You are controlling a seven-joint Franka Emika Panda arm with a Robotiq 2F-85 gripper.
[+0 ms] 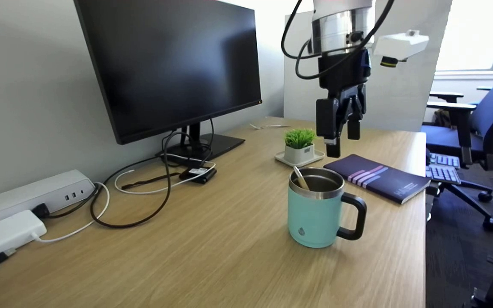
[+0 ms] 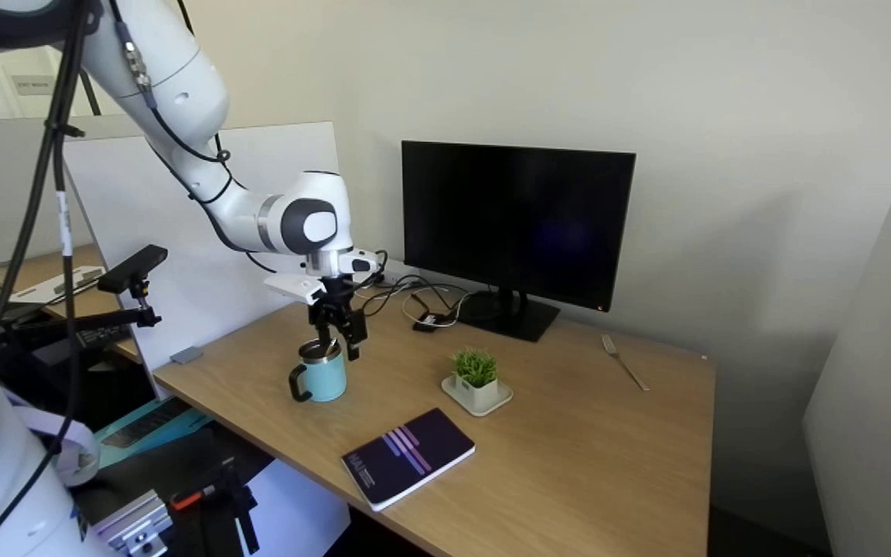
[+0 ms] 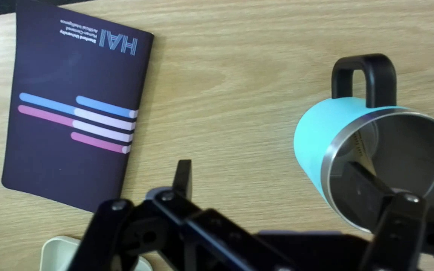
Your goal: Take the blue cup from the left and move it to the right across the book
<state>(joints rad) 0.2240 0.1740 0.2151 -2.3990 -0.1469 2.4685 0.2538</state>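
Note:
The blue cup stands upright on the desk with a light stick leaning inside it. The cup also shows in an exterior view and in the wrist view, its black handle facing the desk's front edge. The book lies flat, apart from the cup; it also shows in an exterior view and in the wrist view. My gripper is open and empty, near and above the cup. In the wrist view one finger overlaps the cup's mouth, the other overlaps bare desk.
A white pot with a green plant stands on a small tray beside the book. A monitor with cables stands along the wall. A fork lies farther along the desk. The desk's front edge runs near the cup and book.

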